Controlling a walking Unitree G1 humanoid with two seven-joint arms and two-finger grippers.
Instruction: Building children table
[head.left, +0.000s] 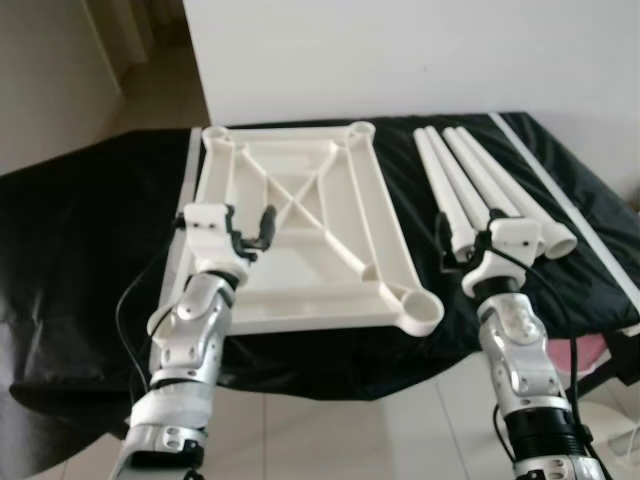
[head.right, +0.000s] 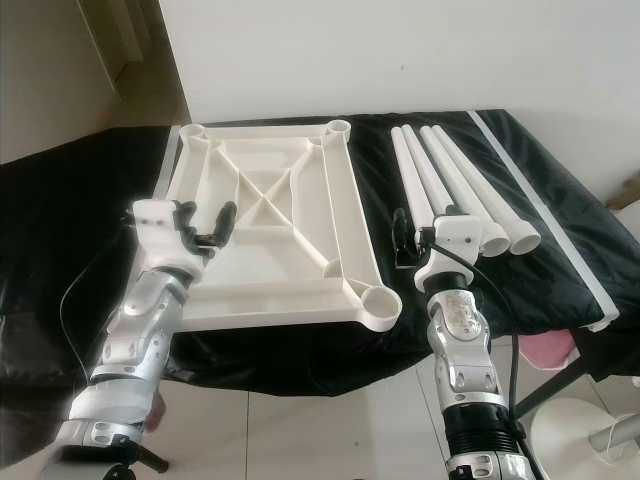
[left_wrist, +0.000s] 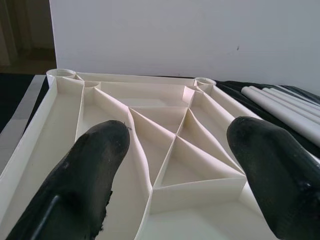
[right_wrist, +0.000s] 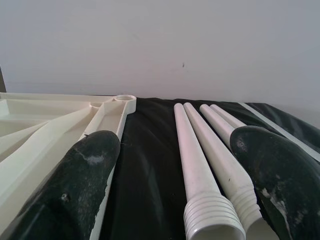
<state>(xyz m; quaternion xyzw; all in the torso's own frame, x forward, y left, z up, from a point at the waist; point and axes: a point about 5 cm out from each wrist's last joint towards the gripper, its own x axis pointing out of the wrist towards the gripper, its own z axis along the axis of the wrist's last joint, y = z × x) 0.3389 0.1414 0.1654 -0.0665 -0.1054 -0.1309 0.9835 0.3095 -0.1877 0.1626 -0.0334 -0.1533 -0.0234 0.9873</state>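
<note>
Left eye view: white tabletop (head.left: 300, 240) lies underside-up on the black-covered table (head.left: 80, 250), long axis running away from the robot. Four legs (head.left: 480, 190) lie parallel toward the right edge, threaded ends nearest. Left gripper (head.left: 250, 232) and right gripper (head.left: 450, 245) hover spread, empty.

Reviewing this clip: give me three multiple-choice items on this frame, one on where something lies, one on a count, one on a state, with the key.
1. Where do the table legs lie relative to the upturned tabletop?
A. To the robot's right of it
B. Stacked on it
C. On the floor

2. How many loose legs are there?
A. Two
B. Four
C. Six

3. What is the state of the right end effector?
A. Shut on a leg
B. Open, holding nothing
C. Shut on the tabletop

Key: 1 A, the legs rest on the black cover beside the tabletop. 2 B, four white tubes lie side by side. 3 B, its fingers stand apart before the threaded leg ends.
</note>
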